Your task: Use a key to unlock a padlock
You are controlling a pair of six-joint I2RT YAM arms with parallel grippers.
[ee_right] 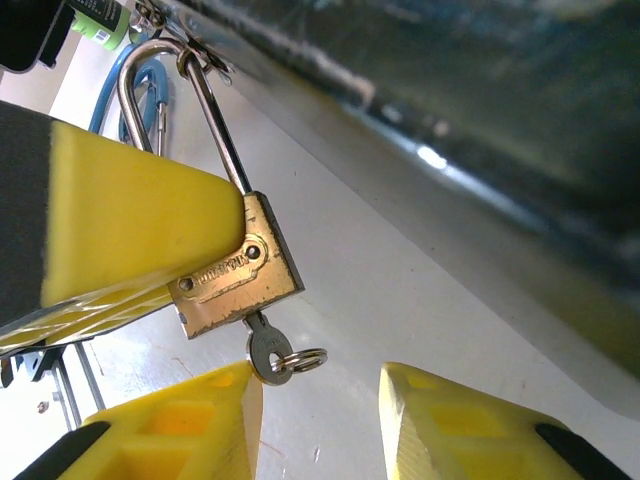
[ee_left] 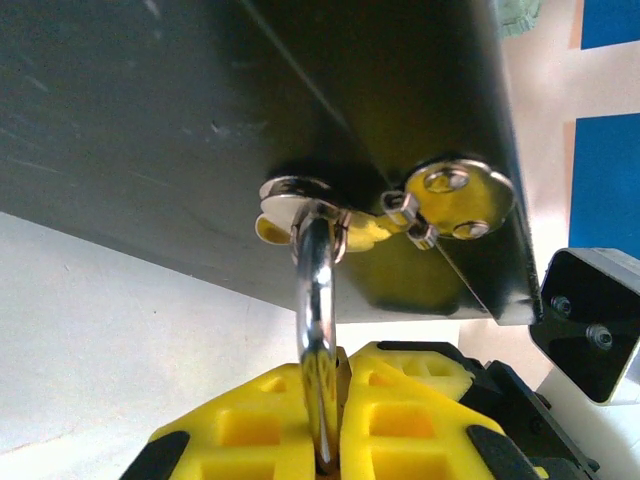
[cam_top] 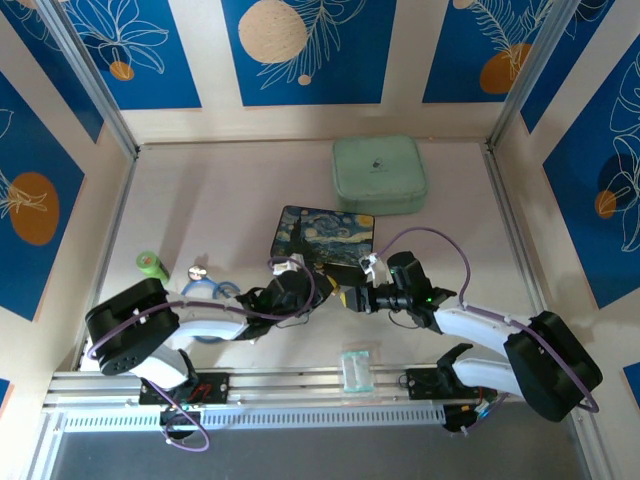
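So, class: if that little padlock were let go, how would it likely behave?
The padlock would probably swing, not drop: its shackle hooks through a clasp. Its brass body looks solid, so likely heavy for its size. The key hanging from it may wobble.

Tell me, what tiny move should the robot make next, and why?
Probably the right gripper should close on the head of the small silvery key and turn it. The key sits in the bottom of the small brass padlock, the right gripper's yellow fingers stand open just short of it, and the left gripper clamps the padlock, its silver shackle hooked through the clasp.
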